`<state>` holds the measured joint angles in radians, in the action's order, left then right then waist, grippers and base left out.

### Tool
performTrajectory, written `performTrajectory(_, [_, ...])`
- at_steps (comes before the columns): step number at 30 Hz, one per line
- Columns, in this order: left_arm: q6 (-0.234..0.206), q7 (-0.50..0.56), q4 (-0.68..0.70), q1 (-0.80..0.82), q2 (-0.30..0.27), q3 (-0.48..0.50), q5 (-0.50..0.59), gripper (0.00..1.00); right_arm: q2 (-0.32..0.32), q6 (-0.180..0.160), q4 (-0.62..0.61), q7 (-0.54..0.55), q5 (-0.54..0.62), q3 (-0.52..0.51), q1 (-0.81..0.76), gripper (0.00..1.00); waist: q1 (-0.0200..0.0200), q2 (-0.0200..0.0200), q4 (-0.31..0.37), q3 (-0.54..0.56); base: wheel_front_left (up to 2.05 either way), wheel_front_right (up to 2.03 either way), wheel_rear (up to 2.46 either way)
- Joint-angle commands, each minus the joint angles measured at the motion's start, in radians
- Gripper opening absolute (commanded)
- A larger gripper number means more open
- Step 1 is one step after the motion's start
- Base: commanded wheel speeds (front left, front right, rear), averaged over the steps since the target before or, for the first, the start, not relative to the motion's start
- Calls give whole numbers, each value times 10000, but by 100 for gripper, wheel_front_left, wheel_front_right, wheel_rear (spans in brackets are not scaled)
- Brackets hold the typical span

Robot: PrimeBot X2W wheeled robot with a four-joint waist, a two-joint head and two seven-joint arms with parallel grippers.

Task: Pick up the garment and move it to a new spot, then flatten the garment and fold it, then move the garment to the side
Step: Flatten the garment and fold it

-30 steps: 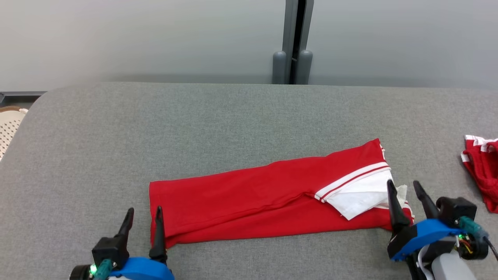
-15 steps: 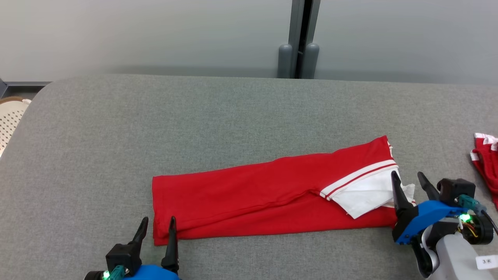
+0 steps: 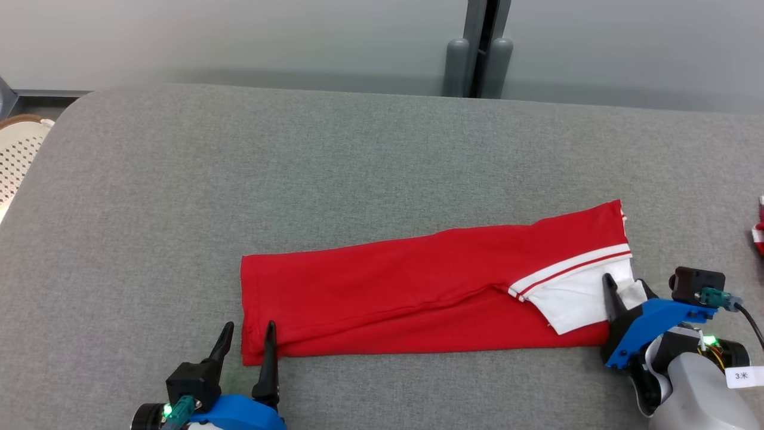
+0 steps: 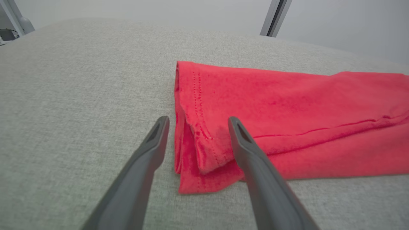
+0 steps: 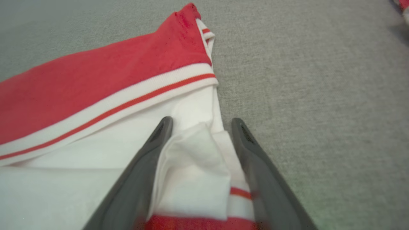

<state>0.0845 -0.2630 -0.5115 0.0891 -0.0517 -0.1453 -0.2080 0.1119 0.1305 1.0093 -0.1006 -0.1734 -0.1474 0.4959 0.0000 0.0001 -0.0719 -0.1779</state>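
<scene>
The garment (image 3: 418, 292) is a red shirt with white, red-striped trim, folded into a long strip across the grey padded table (image 3: 358, 167). My left gripper (image 3: 249, 328) is open at the strip's near-left corner. In the left wrist view the left gripper (image 4: 198, 119) straddles the hemmed corner of the garment (image 4: 287, 105), with the right finger lying over the cloth. My right gripper (image 3: 625, 286) is open at the strip's right end. In the right wrist view the right gripper (image 5: 202, 120) has a bunched white fold of the garment (image 5: 191, 166) between its fingers.
A second red-and-white cloth (image 3: 758, 230) lies at the table's far right edge. A white perforated basket (image 3: 18, 155) stands past the table's left corner. A grey post (image 3: 477, 60) rises behind the table against the pale wall.
The camera has shifted. The left gripper has moved a little right, over the garment's corner. The right gripper has sunk onto the white fold, so its fingers now straddle it.
</scene>
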Motion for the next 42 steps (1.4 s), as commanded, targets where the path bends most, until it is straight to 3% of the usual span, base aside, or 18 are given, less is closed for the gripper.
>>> performTrajectory(1, [-46, -20, 20, 143, 10, 17, 39, 100, -341, 4, 560, 266, -35, 134, -542, 0, 0, -1, 33, 9, 0, 0, 0])
performTrajectory(10, [39, -20, 78, 122, 10, 154, 130, 100, 326, -17, 350, -1331, -821, -505, -264, 0, 0, -1, 719, 156, 0, 0, 0])
performTrajectory(20, [16, -20, 39, -97, 6, -9, -66, 100, 644, -4, -666, -1644, -1023, -403, -743, 0, 0, -1, 1652, 471, 0, 0, 0])
performTrajectory(26, [4, -22, -33, 44, 3, -230, -131, 100, 81, 3, -2449, -1650, -1616, 899, -901, 0, 0, -1, 1559, 446, 0, 0, 0])
performTrajectory(33, [-55, -20, -183, -97, 7, -410, -186, 100, -346, 3, -4232, -1435, -2758, 3331, -1253, 0, 0, -1, 819, 522, 0, 0, 0])
performTrajectory(42, [-76, -22, -229, -131, 7, -588, -308, 100, -591, 3, -4428, -843, -3515, 5413, -832, 0, 0, -1, -324, 495, 0, 0, 0])
